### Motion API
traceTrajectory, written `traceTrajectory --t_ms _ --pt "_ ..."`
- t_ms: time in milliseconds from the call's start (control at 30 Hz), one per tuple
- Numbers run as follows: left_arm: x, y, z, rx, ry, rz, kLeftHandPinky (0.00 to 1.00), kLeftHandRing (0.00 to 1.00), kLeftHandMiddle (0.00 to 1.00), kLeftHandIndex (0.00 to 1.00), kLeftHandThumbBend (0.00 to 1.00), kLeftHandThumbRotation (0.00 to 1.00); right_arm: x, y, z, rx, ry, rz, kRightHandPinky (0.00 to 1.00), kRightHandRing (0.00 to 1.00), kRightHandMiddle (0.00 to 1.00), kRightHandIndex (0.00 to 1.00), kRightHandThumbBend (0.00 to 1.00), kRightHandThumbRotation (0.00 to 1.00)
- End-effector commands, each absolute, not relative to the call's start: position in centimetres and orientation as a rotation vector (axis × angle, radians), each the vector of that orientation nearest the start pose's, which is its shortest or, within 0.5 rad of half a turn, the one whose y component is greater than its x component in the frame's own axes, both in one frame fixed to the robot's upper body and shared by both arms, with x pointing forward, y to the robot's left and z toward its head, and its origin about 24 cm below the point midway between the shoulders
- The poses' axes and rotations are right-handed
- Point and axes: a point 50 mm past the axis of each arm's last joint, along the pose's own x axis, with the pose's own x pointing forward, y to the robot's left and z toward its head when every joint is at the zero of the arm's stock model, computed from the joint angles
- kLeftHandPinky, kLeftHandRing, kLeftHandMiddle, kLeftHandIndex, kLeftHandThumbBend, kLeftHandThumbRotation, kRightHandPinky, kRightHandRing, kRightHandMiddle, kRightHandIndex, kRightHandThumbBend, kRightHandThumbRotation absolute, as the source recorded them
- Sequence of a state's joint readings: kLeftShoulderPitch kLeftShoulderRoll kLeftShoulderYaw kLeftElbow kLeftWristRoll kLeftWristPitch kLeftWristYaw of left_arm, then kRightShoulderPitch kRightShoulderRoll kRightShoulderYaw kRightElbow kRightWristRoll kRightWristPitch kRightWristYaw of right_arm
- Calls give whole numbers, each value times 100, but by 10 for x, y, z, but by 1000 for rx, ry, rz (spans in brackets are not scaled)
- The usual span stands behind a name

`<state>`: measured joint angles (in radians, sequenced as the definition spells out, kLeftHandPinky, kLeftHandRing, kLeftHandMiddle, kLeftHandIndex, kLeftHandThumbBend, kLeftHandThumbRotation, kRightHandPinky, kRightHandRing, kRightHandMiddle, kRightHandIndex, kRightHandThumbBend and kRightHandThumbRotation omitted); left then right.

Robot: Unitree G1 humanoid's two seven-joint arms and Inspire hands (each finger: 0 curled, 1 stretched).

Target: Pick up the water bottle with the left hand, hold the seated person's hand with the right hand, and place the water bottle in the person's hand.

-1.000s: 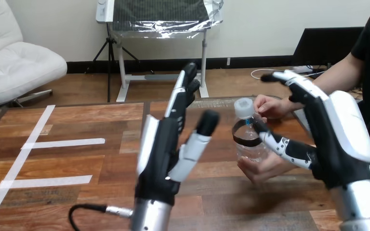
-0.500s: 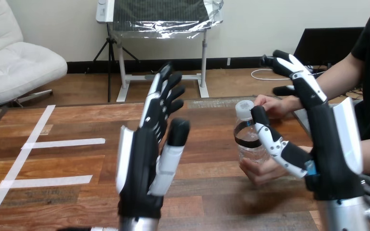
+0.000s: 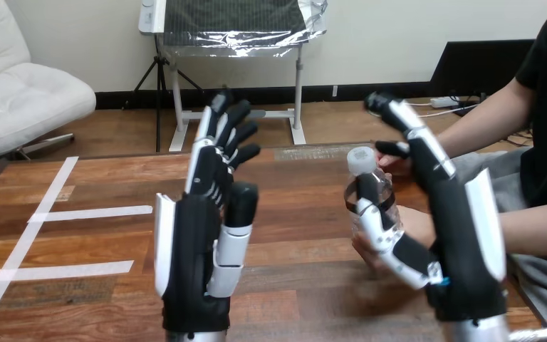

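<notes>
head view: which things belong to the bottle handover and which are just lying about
Job: water bottle, left hand, right hand, person's hand under the bottle.
Lying about: white tape strips on the table.

The left hand (image 3: 192, 263) is held upright at the lower middle, its fingers (image 3: 217, 149) straight and slightly fanned, the thumb raised alongside. The right hand (image 3: 463, 242) is raised at the right, fingers stretched upward, thumb angled up-left
</notes>
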<state>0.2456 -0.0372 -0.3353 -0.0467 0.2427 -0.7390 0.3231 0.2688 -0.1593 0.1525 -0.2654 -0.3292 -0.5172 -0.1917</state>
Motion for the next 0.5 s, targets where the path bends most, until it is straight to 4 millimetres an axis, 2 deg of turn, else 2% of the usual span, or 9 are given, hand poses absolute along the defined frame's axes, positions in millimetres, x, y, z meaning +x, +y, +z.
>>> traceTrajectory --t_ms 0,467 --pt "160 88 71 -98 -568 78 81 86 90 95 53 100 188 -131 94 -279 -602 77 80 90 93 88 6 0" --pt "148 93 67 -89 -583 108 79 84 87 91 46 100 183 -121 89 -247 -578 119 75 88 93 88 4 0"
